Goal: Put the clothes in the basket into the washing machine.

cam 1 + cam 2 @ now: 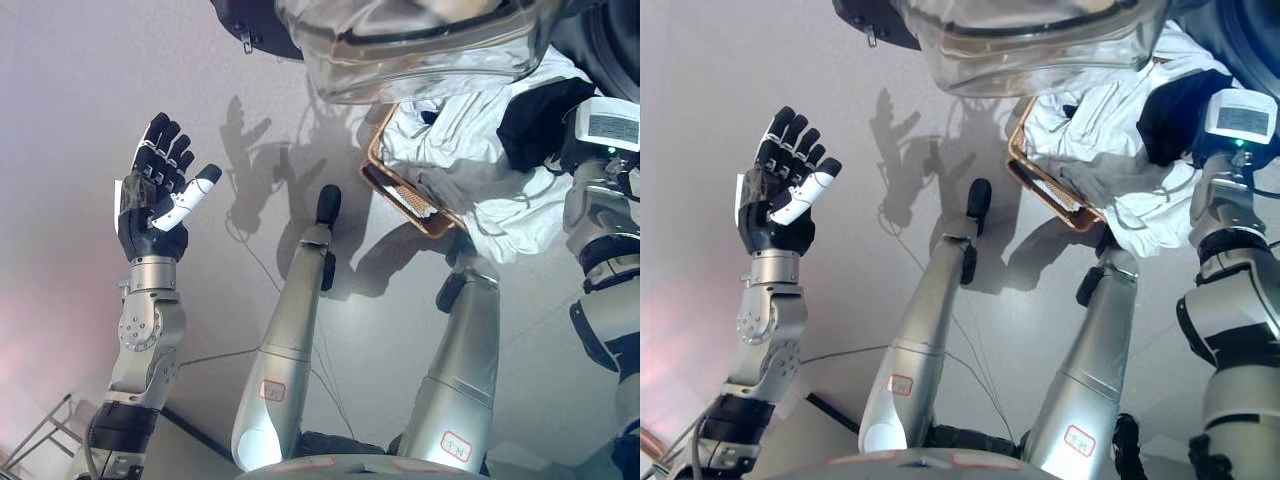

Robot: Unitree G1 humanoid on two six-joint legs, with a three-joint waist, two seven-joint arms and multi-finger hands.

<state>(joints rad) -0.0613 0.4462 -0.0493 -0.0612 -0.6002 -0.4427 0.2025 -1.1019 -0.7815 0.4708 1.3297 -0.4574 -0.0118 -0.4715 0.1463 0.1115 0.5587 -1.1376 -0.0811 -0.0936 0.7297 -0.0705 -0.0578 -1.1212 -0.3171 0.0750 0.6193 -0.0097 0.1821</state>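
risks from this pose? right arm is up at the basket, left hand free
1. The right hand's fingers are hidden at the black cloth, so its grip can't be checked; a lift may drop or trail cloth.
2. Clothes spill over the basket rim, so they could snag or tip it.
3. The washing machine door hangs open close above; cloth could catch on it.
The left hand is open and away, no help.

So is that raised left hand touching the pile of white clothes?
Apart. The left eye view shows the left hand open over bare floor, well left of the white clothes.
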